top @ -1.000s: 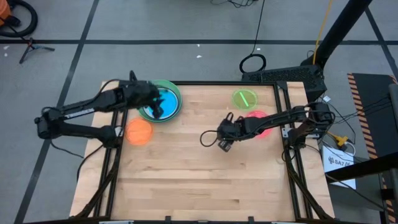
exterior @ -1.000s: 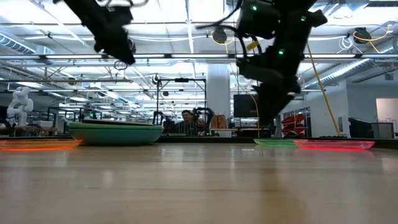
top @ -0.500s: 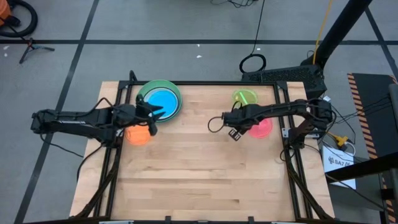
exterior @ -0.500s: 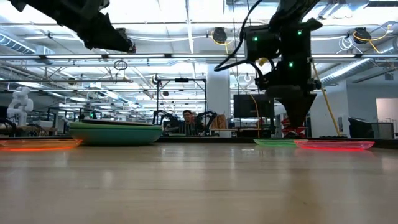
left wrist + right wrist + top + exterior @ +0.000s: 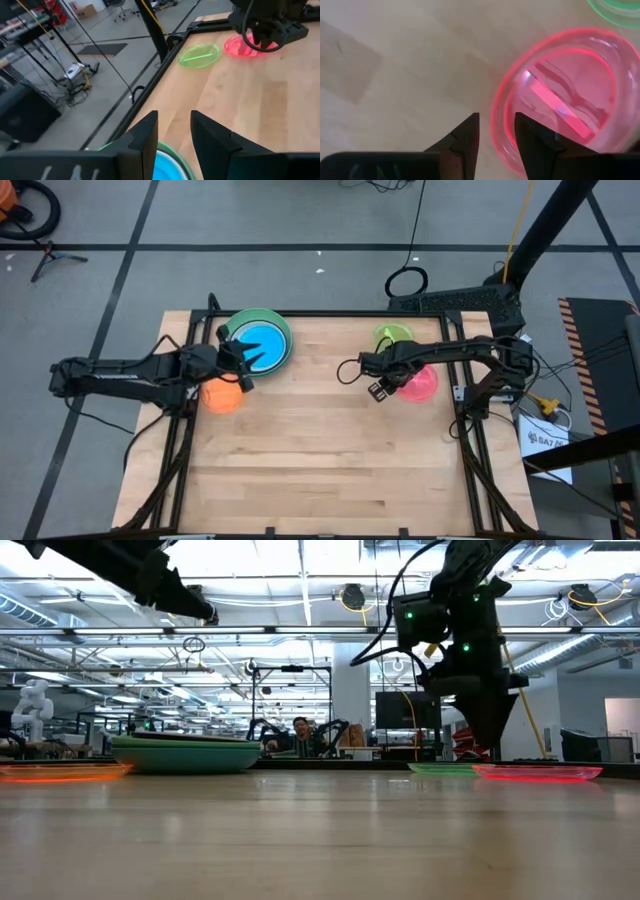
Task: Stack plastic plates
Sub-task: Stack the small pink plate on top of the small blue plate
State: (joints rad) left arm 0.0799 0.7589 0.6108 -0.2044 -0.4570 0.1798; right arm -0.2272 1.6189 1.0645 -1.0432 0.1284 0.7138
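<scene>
A stack of plates with a blue one on top and a green rim (image 5: 258,342) (image 5: 185,753) rests on the table's far left. An orange plate (image 5: 223,395) (image 5: 60,772) lies just nearer. A lime plate (image 5: 393,337) (image 5: 200,54) and a pink plate (image 5: 420,383) (image 5: 560,100) lie flat at the far right. My left gripper (image 5: 243,366) (image 5: 172,135) hovers open, high between the stack and the orange plate. My right gripper (image 5: 383,387) (image 5: 495,132) is open and points down, its fingers on either side of the pink plate's left rim (image 5: 497,117), just above it.
Bare wooden tabletop (image 5: 320,460) fills the middle and the near half. Black frame rails (image 5: 180,450) run along the left and right edges. Beyond the far edge, a person (image 5: 298,732) sits in the room behind.
My left gripper has drawn back from above the blue plate toward the table's left and near side, and has risen. My right gripper has travelled from the table's middle toward the right edge, reaching the pink plate's left rim. No plate has moved.
</scene>
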